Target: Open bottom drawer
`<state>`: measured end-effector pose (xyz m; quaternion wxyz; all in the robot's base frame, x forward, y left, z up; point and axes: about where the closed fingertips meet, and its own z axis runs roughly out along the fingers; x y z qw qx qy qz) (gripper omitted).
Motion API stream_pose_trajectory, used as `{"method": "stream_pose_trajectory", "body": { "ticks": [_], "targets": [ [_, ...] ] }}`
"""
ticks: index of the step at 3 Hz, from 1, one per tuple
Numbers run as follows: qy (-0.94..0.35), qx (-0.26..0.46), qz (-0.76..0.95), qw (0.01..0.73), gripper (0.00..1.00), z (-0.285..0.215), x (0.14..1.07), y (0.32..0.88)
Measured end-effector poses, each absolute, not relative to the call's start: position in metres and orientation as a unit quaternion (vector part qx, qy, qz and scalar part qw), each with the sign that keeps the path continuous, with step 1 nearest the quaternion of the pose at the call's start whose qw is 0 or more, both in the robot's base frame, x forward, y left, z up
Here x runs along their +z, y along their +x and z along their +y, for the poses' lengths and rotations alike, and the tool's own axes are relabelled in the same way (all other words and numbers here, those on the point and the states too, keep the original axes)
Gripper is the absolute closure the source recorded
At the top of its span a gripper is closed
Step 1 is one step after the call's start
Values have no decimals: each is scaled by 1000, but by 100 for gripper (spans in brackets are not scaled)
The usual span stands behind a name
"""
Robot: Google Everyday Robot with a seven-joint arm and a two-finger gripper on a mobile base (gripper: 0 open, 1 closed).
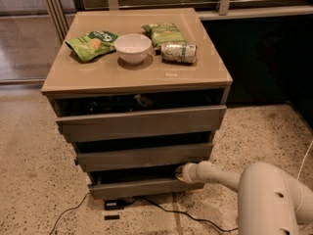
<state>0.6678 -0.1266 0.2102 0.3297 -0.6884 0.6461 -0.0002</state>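
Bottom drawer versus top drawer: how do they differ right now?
The bottom drawer sits just above the floor and its front looks narrowest; the top drawer sits under the tabletop and looks widest. The gripper is at the bottom drawer's upper edge, right end; nothing touches the top drawer. Both are grey-brown handleless slabs with a dark gap above.

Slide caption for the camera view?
Gripper at the top edge of the bottom drawer of a three-drawer cabinet.

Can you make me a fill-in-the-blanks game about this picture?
The cabinet has ____ drawer fronts.
The end effector is at the bottom drawer, just under the ____ one.
On top, a can lies on its side near a white ____.
Missing words: three; middle; bowl.
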Motion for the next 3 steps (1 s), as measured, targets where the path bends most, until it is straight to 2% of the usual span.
{"method": "stream_pose_trajectory", "body": {
  "ticks": [2, 3],
  "targets": [
    [-691, 33, 650, 315, 100, -113, 202, 654],
    [-691, 64, 659, 288, 100, -113, 208, 631]
  ]
}}
